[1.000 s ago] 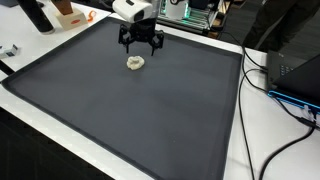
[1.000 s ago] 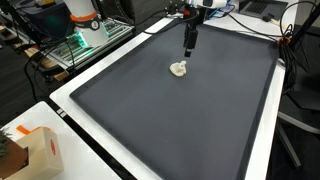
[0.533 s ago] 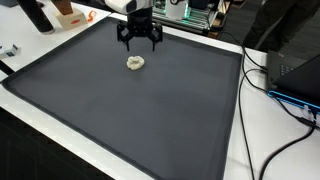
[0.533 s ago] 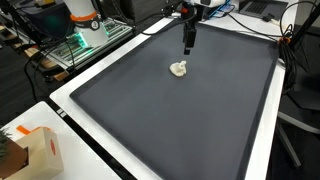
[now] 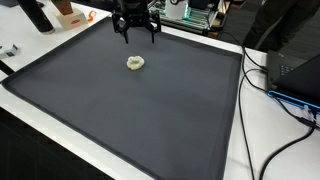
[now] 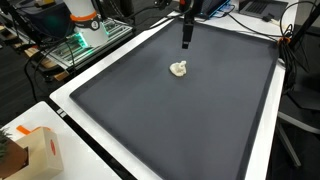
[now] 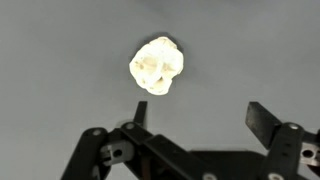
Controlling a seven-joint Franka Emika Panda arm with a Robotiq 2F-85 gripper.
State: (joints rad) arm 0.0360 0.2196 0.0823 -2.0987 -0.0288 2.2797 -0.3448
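Observation:
A small cream-white lumpy object (image 5: 135,62) lies on the dark grey mat (image 5: 140,110), also seen in the exterior view (image 6: 179,69) and in the wrist view (image 7: 157,65). My gripper (image 5: 137,36) hangs open well above it, toward the mat's far edge, with nothing between its black fingers (image 7: 266,122). In the exterior view the gripper (image 6: 186,42) points straight down over the mat (image 6: 180,110). From the wrist view the gripper (image 7: 200,120) sits just off to one side of the object, apart from it.
White table border (image 5: 240,110) surrounds the mat. Cables and a black device (image 5: 290,75) lie at one side. An orange-white box (image 6: 35,150) stands near a corner. Equipment racks (image 6: 85,35) stand behind the table.
The gripper has risen straight up away from the white object, staying open. The object has not moved.

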